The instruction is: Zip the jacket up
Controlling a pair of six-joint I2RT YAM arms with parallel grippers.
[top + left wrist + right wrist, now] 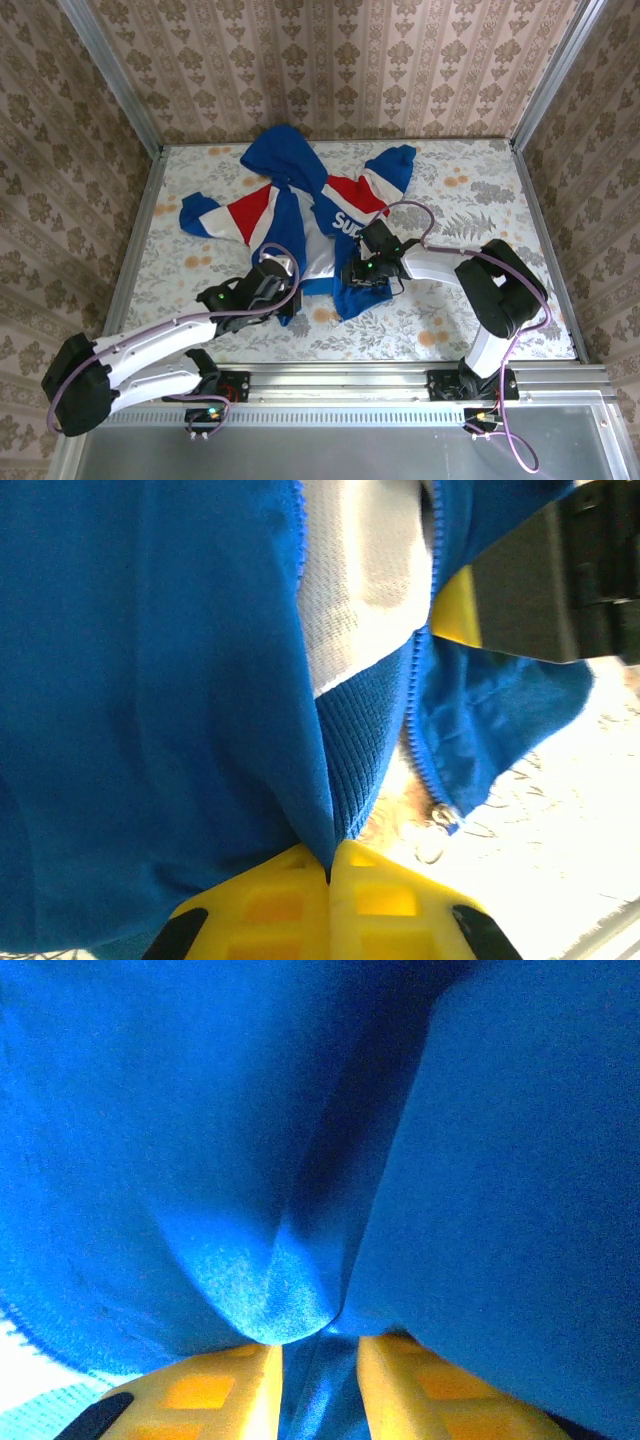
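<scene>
In the top view the jacket [300, 205] lies spread on the table [450, 320], a little left of the centre of the frame. Its hood points to the upper edge and its sleeves go out to the left and to the upper right. The front is open, and white cloth shows between the two blue sides. The left gripper [275, 278] sits on the lower hem of the left side. The right gripper [356, 277] sits on the lower hem of the right side, just beside the white letters. The two grippers are near each other but apart. Patterned walls [330, 60] close the table on three sides.

In the left wrist view the blue jacket [150, 680] fills the left and the middle of the frame. The white lining [360, 570] is at the top centre. The left gripper [330, 868] is at the bottom centre, and its yellow fingers [270, 910] meet with no gap, pinching the ribbed hem edge. The zipper [418, 720] runs down just right of the centre, and its metal pull [441, 815] hangs at the lower end. The right gripper [455, 615] appears in the upper right, touching the other side of the jacket. The table [570, 830] is bright in the lower right.

In the right wrist view the jacket [200, 1110] covers almost the whole frame. The right gripper [315, 1360] is at the bottom centre. Its yellow fingers [235, 1390] stand narrow, and a fold of blue cloth lies in the small gap between them. A pale bit of the table [20, 1385] shows in the lower left corner.
</scene>
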